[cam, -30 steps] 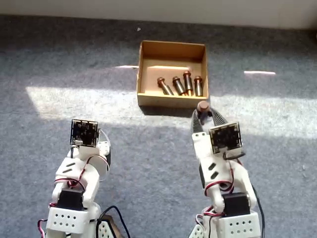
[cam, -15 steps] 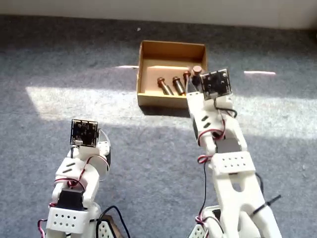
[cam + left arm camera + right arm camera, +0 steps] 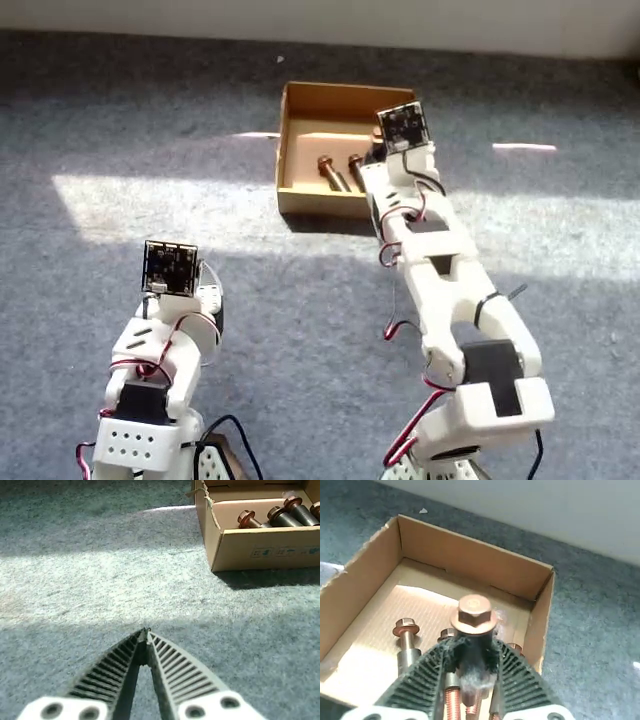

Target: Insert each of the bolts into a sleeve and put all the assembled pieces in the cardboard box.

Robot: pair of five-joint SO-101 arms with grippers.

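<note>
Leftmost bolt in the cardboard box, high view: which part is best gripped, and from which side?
The leftmost bolt lies flat on the cardboard box floor, so come from above and close across its sleeved shaft, likely just below the flanged head. Bare floor lies on one side of it, a neighbouring bolt on the other.

A bolt (image 3: 474,614) pinched at the cardboard box (image 3: 470,560)

The fingers (image 3: 422,680) are closed on its dark sleeve (image 3: 469,665), copper head clear of their tips. Beyond them other bolts (image 3: 406,632) lie on the box floor
</note>
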